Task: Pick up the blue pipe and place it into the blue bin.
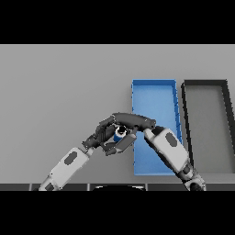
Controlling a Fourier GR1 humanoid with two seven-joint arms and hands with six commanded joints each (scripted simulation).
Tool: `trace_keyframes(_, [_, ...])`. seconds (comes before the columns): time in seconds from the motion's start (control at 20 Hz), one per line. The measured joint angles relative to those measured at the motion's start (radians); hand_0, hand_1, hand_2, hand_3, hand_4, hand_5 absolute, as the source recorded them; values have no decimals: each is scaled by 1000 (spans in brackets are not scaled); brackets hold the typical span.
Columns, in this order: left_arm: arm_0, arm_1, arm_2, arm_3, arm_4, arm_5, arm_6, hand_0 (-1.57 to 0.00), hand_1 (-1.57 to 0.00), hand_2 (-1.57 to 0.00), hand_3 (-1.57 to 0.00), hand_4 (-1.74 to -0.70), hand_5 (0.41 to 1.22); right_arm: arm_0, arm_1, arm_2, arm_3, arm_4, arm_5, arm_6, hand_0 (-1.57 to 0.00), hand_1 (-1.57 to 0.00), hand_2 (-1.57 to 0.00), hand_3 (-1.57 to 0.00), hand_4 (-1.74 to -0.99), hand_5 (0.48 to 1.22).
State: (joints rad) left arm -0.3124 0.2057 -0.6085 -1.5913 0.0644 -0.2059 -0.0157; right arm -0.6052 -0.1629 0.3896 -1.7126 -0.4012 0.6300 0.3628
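Note:
The blue pipe (120,132) is only a small blue patch with a pale end, just left of the blue bin (153,92). My right hand (133,120) reaches leftward across the bin's near half. Its fingers curl over the pipe and its thumb lies beneath, but it is not yet shut on the pipe. My left hand (98,136) comes in from the lower left. Its fingers stretch straight toward the pipe and meet it from the left. Most of the pipe is hidden by the two hands.
A dark grey bin (226,119) stands directly right of the blue bin, their long sides nearly touching. My right forearm (168,147) lies over the blue bin's near right part. Grey table stretches to the left and back.

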Motion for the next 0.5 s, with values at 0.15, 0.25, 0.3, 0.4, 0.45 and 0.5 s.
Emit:
trace_keyframes(0.15, [14,-45,27,6,74,0,-52,-1294,-1283,-1274,-533,-1698,1206,2,10,3,-1,-59,-32,70,-1285,-1290,-1290,-1191,-1475,809])
trace_keyframes(0.25, [34,-44,32,-6,100,-12,-55,-1394,-1386,-1381,-550,-1714,1212,17,25,5,-6,-37,-34,28,-1388,-1391,-1391,-1328,-1458,957])
trace_keyframes(0.3, [25,-42,32,-2,96,-15,-47,-1429,-1423,-1419,-588,-1719,1214,35,18,8,-23,-9,-30,-2,-1424,-1427,-1427,-1376,-1456,1010])
trace_keyframes(0.4, [8,-41,30,11,83,-4,-44,-1480,-1454,-1474,-550,-1727,1216,44,21,0,-22,50,-8,-56,-1477,-1479,-1479,-1446,-1465,1086])
trace_keyframes(0.45, [7,-31,25,14,71,-3,-84,-1498,-1453,-1493,-527,-1730,1217,42,26,-2,-33,61,-3,-35,-1496,-1497,-1497,-1471,-1469,1113])
trace_keyframes(0.5, [1,-26,19,14,66,0,-79,-1513,-1423,-1509,-510,-1732,1218,49,35,-4,-39,64,3,-31,-1511,-1512,-1512,-1491,-1471,1135])
